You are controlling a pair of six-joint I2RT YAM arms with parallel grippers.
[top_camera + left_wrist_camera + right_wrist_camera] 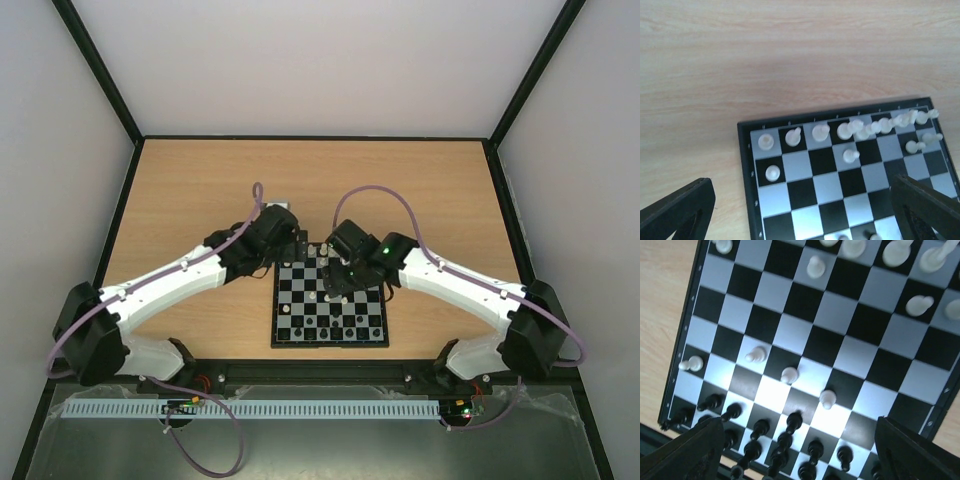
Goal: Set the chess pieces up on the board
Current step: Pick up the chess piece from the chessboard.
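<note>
While Both Grippers Are Held Wide, the Board Is Seen Partly Set

As it is viewed from above, the board (296, 283) is seen lying flat on the wooden table (200, 190), near the front edge and between the two arms. Black pieces (330, 326) are gathered on its near rows, while cream-white pieces (322, 250) are lined along its far edge.

The left gripper (298, 246) is held above the far left corner of the board. From the left wrist, its fingers (677, 212) are seen spread wide, one over bare table just beside the board's left border and the other over the squares; nothing is held between them. In that view, cream-white pieces (820, 132) are ranged along the back row, some blurred and crowded toward the right, so their kinds cannot be told. One cream-white piece (772, 173) is placed on the second row at the left, and another piece (850, 156) near the middle.

The right gripper (336, 282) is held over the board's middle, toward the far side. Its fingers (690, 450) are likewise parted wide, and nothing is gripped. Below them, black pieces (785, 437) are seen standing in two rows at the near edge. Four cream-white pieces are set in a slanting line just ahead of the black rows, the leftmost piece (692, 363) by the board's border and the last piece (827, 399) farthest from that border.
</note>
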